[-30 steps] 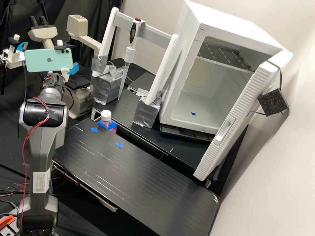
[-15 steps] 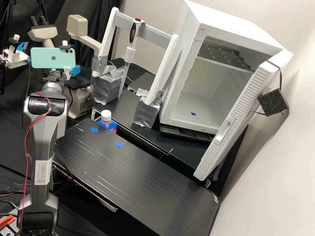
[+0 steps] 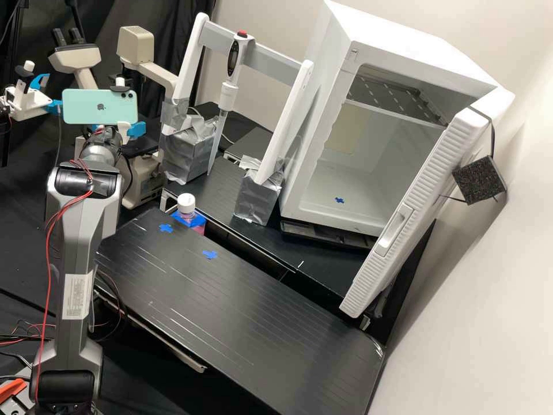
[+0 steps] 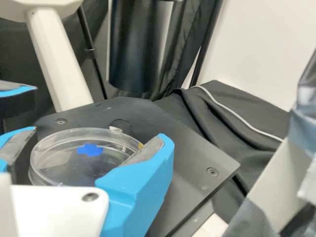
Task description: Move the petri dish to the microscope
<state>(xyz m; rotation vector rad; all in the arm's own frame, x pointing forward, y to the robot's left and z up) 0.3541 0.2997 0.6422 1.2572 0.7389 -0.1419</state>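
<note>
Grey arm [image 3: 75,253]: nearest, upright beside the black platform [image 3: 242,311], red wires [image 3: 48,271] running along it.
Black platform: flat, two blue tape crosses [image 3: 166,228] near its far end.
Capped bottle [image 3: 186,206]: white lid, pink lower down, blue tape around it, standing just beyond the platform's edge.
Green phone [image 3: 101,107]: mounted sideways at the arm's wrist, above the white gripper [image 3: 124,131].
Blue fingers [image 4: 143,177]: set apart by the width of the petri dish [image 4: 74,163], pinching its rim from opposite sides.
Petri dish: clear and round, between the fingers and over the microscope's black stage [image 4: 190,163]; whether its base touches the stage I cannot tell. A blue cross [image 4: 90,149] shows through it.
Microscope [image 3: 141,184]: cream body beyond the arm, its stage dark and flat, with a black cylinder [image 4: 140,49] hanging above in the wrist view.
White rack [image 3: 288,127]: two slanted posts joined by a grey bar, feet wrapped in silver tape, a pipette [image 3: 229,95] with a red top hanging upright between them.
White cabinet [image 3: 397,52]: beside the rack, door [image 3: 426,207] open, perforated shelf [image 3: 397,95] inside, another blue cross [image 3: 340,200] on its floor.
</note>
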